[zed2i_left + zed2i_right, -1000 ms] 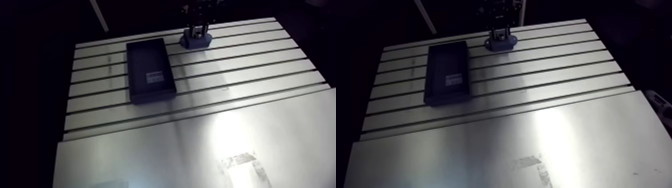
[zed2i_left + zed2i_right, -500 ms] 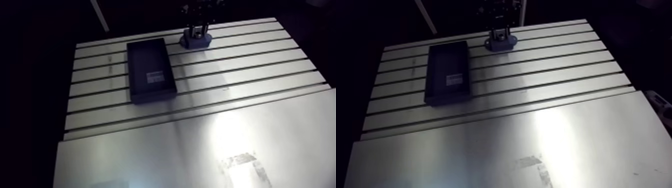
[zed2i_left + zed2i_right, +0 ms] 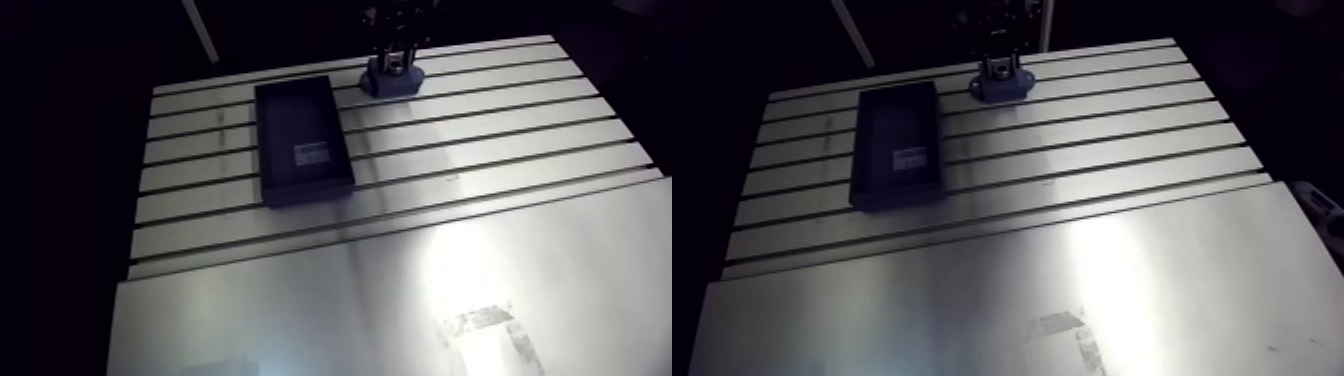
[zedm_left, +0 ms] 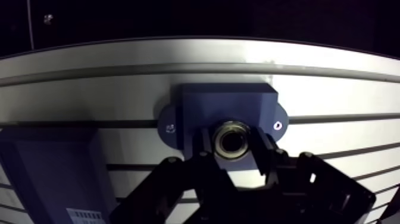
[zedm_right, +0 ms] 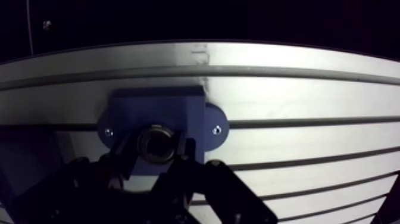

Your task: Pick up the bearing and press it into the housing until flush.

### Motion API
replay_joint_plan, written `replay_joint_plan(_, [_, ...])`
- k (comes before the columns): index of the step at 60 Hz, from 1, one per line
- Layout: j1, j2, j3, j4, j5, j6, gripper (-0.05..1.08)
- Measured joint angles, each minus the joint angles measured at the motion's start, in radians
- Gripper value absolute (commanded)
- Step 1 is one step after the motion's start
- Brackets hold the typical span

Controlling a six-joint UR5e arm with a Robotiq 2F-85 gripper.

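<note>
Slotted metal table (image 3: 250, 300) fills the arm view. Black tray (image 3: 302, 140) lies flat mid-table, apart from the work. Blue housing (image 4: 229, 104) sits at the far edge, screwed down by its ears, likely so it won't shift under pressing. Gripper (image 4: 233, 150) is right above it, pinching the bearing (image 5: 156, 143) centred over the housing's hole, probably for a square push. Flush or not: can't tell.

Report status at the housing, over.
Tool shut on bearing, at blue housing bore; flushness unreadable. Black tray beside housing, not in the way.
</note>
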Motion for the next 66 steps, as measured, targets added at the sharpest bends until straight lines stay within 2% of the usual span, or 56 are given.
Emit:
replay_joint_plan(32, [-0.001, 0.001, 0.003, -0.004, -0.001, -0.002, 0.64])
replay_joint_plan(33, [-0.001, 0.001, 0.003, -0.004, -0.001, -0.002, 0.51])
replay_joint_plan(34, [-0.001, 0.001, 0.004, -0.004, -0.001, -0.002, 0.51])
replay_joint_plan(35, [-0.001, 0.001, 0.004, -0.004, -0.001, -0.002, 0.26])
replay_joint_plan(36, [-0.001, 0.001, 0.004, -0.004, -0.002, -0.002, 0.26])
replay_joint_plan(37, [-0.001, 0.001, 0.004, -0.004, -0.001, -0.002, 0.04])
replay_joint_plan(39, [-0.001, 0.001, 0.004, -0.004, -0.002, -0.002, 0.01])
replay_joint_plan(62, [-0.007, -0.008, -0.001, -0.004, 0.000, 0.001, 0.02])
replay_joint_plan(63, [-0.007, -0.009, -0.002, -0.003, 0.001, 0.001, 0.07])
replay_joint_plan(66, [-0.007, -0.011, -0.007, 0.000, 0.002, 0.001, 0.12])
